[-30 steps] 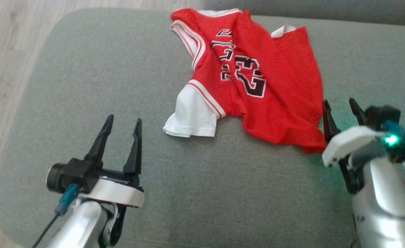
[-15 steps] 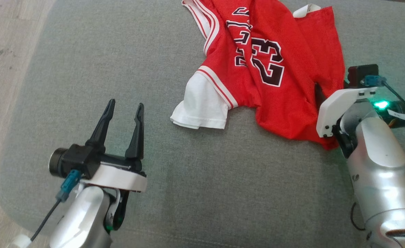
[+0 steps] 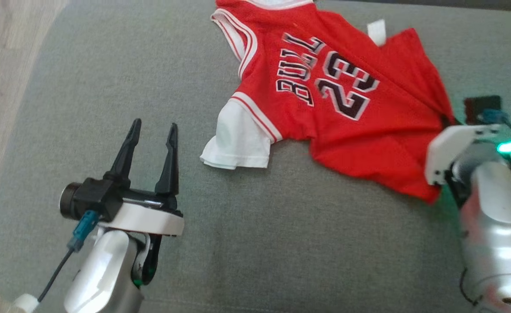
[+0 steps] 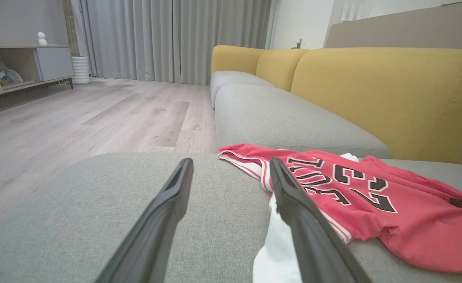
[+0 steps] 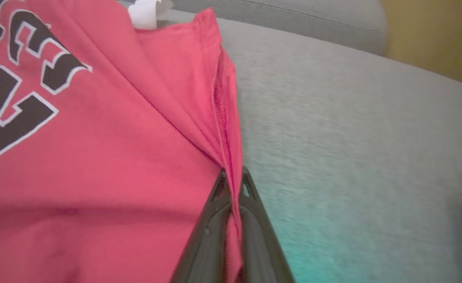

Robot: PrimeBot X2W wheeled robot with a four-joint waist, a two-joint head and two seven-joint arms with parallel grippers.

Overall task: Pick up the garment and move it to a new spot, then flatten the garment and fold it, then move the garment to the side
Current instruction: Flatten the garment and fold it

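A red jersey [image 3: 368, 143] lies on the grey cushion [image 3: 281, 243], left gripper [image 3: 154, 124] spread near its white sleeve [image 3: 238, 139], right arm [image 3: 490, 195] at its edge.

My left gripper [image 3: 155, 125] is black; beside its white wrist plate [image 3: 144, 222], a teal plug [image 3: 81, 230], black cable [image 3: 55, 282], silver forearm [image 3: 107, 278].

left arm: silver forearm at lower left, black two-fingered left end effector [image 3: 155, 124] spread wide, hovering
right arm: wrist bent down, right end effector [image 5: 234, 173] pinched tight
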